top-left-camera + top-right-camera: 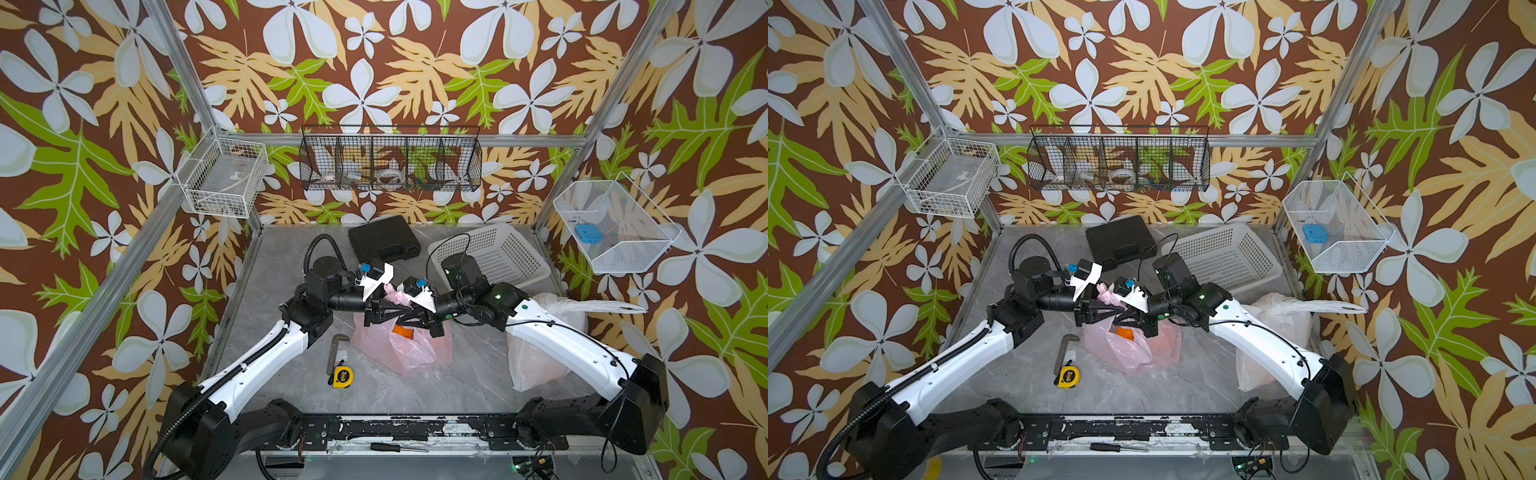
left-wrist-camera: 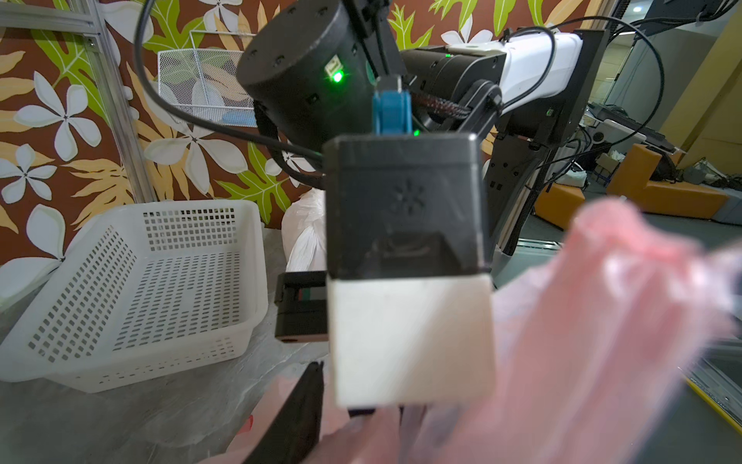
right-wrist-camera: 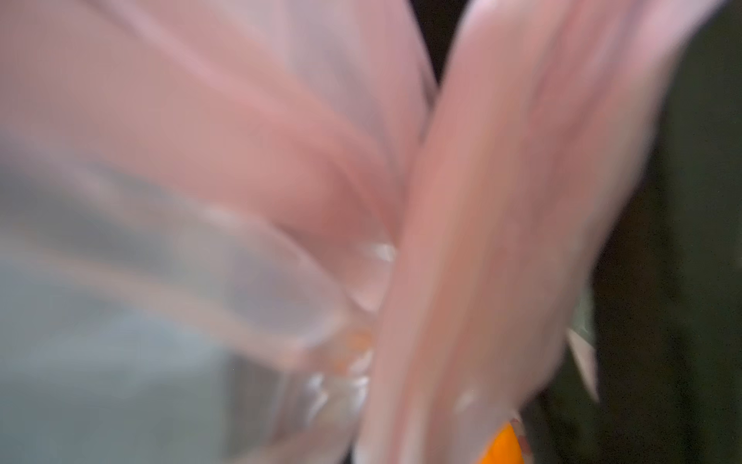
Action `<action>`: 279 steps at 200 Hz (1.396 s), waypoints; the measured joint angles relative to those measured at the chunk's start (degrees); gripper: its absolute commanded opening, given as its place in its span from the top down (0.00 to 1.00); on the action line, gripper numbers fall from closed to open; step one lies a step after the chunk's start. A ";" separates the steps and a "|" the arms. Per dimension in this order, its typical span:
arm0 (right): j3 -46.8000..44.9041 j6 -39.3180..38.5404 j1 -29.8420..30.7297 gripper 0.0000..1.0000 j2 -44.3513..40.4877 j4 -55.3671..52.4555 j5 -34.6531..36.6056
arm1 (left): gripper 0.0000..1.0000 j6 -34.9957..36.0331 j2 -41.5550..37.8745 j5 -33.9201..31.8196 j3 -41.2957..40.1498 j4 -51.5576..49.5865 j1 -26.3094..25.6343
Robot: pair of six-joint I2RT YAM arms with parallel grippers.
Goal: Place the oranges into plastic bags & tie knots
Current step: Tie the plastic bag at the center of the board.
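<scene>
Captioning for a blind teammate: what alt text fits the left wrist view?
The right arm's black-and-white wrist camera block fills the middle, close up, with blurred pink bag plastic beside it. Behind are a white perforated basket and the white bag.

Both top views are bright, even and sharp, with only soft shadows on the grey marbled tabletop. My right wrist view is all blurred thin translucent pink plastic bag; the left's foreground is soft too.
</scene>
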 measured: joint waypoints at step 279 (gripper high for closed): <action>-0.68 10.10 10.40 0.57 -12.52 18.38 29.40 | 1.00 -0.37 0.20 -5.99 0.15 -1.36 0.00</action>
